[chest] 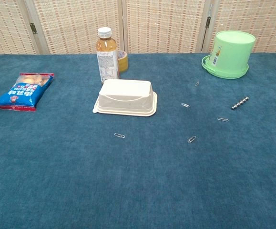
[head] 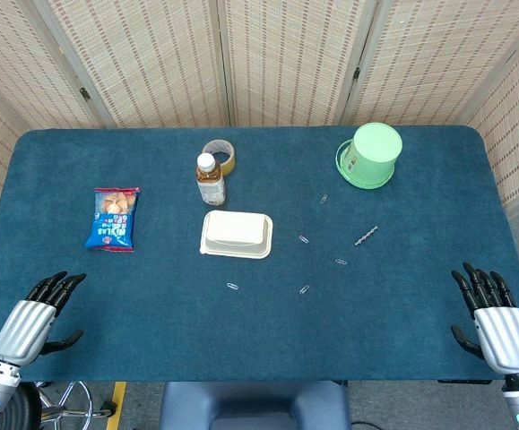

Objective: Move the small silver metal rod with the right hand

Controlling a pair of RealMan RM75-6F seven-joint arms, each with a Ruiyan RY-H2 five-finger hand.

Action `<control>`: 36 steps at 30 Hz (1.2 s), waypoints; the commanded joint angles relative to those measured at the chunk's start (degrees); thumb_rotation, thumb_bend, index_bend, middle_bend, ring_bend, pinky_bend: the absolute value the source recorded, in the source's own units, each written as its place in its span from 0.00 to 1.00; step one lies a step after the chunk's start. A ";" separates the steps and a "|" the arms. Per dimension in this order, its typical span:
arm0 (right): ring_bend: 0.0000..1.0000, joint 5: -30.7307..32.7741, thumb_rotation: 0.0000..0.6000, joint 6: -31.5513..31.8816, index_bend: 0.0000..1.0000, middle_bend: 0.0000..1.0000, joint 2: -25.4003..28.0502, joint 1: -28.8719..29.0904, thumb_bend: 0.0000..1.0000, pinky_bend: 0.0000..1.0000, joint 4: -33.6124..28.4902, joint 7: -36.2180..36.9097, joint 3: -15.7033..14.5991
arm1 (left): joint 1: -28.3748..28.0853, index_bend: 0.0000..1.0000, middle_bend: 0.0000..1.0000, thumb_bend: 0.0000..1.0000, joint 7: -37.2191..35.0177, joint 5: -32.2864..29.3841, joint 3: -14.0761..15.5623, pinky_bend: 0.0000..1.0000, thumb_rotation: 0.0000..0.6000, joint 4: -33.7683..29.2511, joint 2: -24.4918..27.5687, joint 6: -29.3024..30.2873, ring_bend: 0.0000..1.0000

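While your right hand (head: 497,318) waits open and empty at the near edge, the small silver metal rod (head: 366,236) lies untouched, unmoved.

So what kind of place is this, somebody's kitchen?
Probably not: it looks like a robot test setup. A blue cloth-covered table holds unrelated items, woven folding screens enclose it, and a robot hand waits at the edge.

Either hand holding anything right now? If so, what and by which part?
Nothing held. Left hand and right hand are both open at the near table edge; the small silver metal rod lies untouched on the cloth.
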 commanded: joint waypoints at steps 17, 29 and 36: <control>0.00 5.02 1.00 -18.44 0.21 0.00 -3.82 13.49 0.33 0.00 10.82 10.77 7.36 | 0.18 0.00 0.17 0.29 -2.10 -0.30 -0.03 0.18 1.00 0.39 0.67 0.64 0.10; 0.00 3.59 1.00 -23.58 0.41 0.00 -13.92 21.44 0.33 0.00 26.47 14.95 9.27 | 0.13 0.00 0.17 0.29 -3.52 -1.32 -0.27 0.18 1.00 0.82 1.05 0.25 0.10; 0.00 3.24 1.00 -28.72 0.40 0.00 -19.05 26.56 0.33 0.00 35.87 13.32 9.08 | -0.06 0.00 0.17 0.29 -3.85 -1.80 -0.39 0.18 1.00 1.17 0.96 -0.26 0.10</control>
